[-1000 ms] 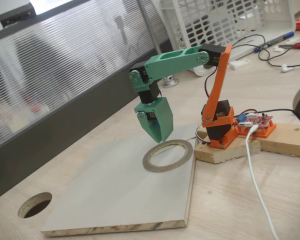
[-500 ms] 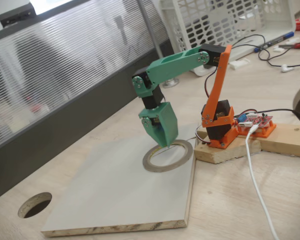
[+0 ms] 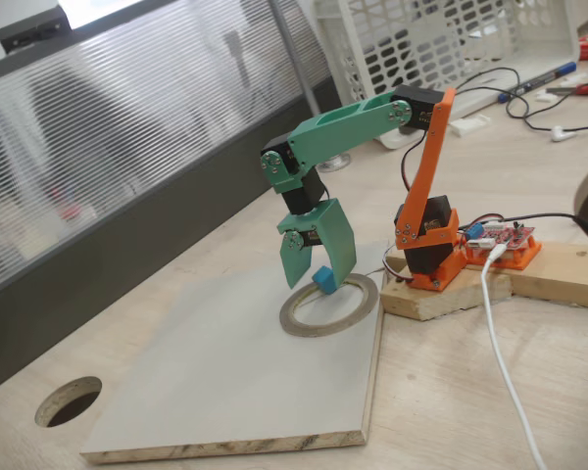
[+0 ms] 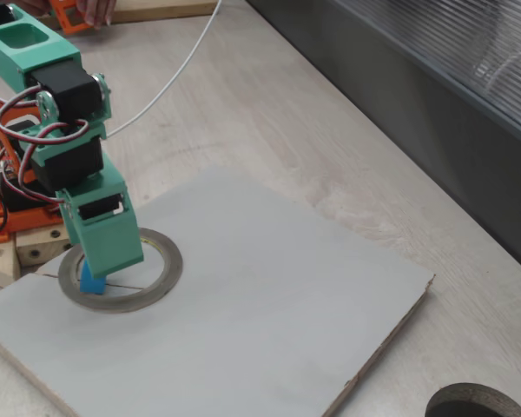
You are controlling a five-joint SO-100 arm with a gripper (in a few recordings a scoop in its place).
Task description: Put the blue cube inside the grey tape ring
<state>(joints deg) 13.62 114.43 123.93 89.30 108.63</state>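
Fingers (image 3: 296, 266): green, two in number, spread apart, pointing down over the ring; nothing is clamped between them.

Gripper (image 3: 314, 277) (image 4: 100, 261): parted, poised low above the far rim of the ring, tips close to the board.

Blue cube (image 3: 323, 280) (image 4: 92, 282): small, sky-blue, sitting at the gripper's tips. One fixed view places it against the inner side of the right-hand finger; whether it touches that finger or merely lies beside it cannot be told. The other fixed view shows it under the gripper body, inside the ring's hollow near the left inner edge. It appears to rest on the board, though the contact is partly hidden.

Grey tape ring (image 3: 358, 294) (image 4: 161, 280): flat, thin, wide hollow centre, lying on the board near the arm's base.

Board (image 3: 216, 372) (image 4: 269, 313): pale grey panel with raw chipboard edge, laid on the wooden tabletop (image 3: 470, 392).

Arm (image 3: 348, 122): green forearm, orange upper link, mounted on a wooden block (image 3: 441, 294) just beside the board.

Round hole (image 3: 67, 401): cut through the tabletop, well apart from the ring.

Step in hand, as judged: release, with the cube apparently delivered inside the ring.

Next move, as judged: a straight lift of the gripper, fingers kept wide, so the right-hand finger does not drag the cube onto or over the tape.
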